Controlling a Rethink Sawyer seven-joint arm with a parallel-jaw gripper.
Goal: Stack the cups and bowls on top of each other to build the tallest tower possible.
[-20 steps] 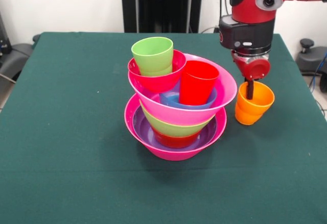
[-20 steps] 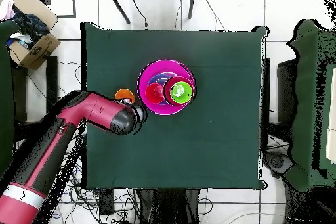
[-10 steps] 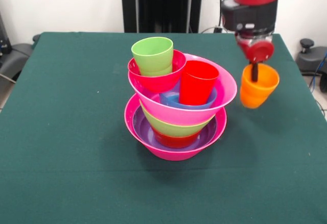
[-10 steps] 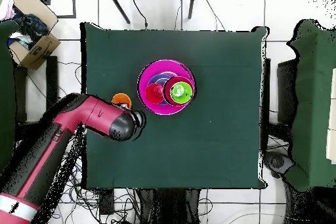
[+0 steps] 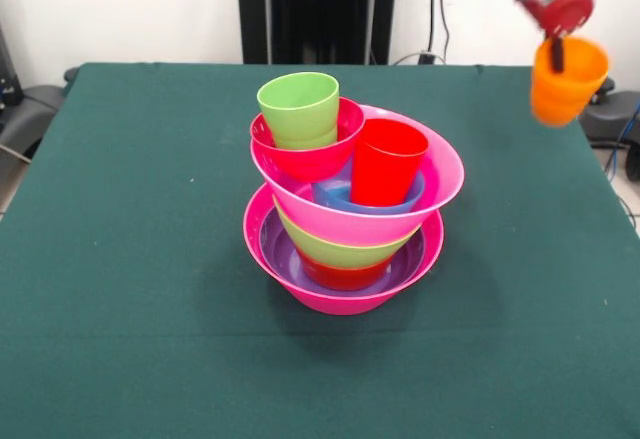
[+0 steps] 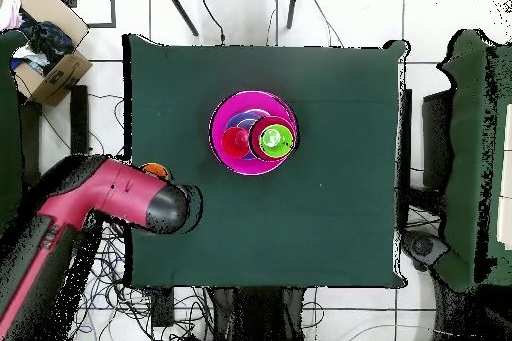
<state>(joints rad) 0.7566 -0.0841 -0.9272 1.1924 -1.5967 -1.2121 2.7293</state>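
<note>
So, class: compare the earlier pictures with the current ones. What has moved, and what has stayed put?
The gripper, shut on the orange cup, has lifted it off the table and carried it up and away from the tower, toward the table's edge. The tower itself is unchanged: the green cup and red cup sit where they were.

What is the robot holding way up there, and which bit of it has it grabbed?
The gripper holds the orange cup by its rim, with one finger down inside the cup, lifted clear of the table.
</note>
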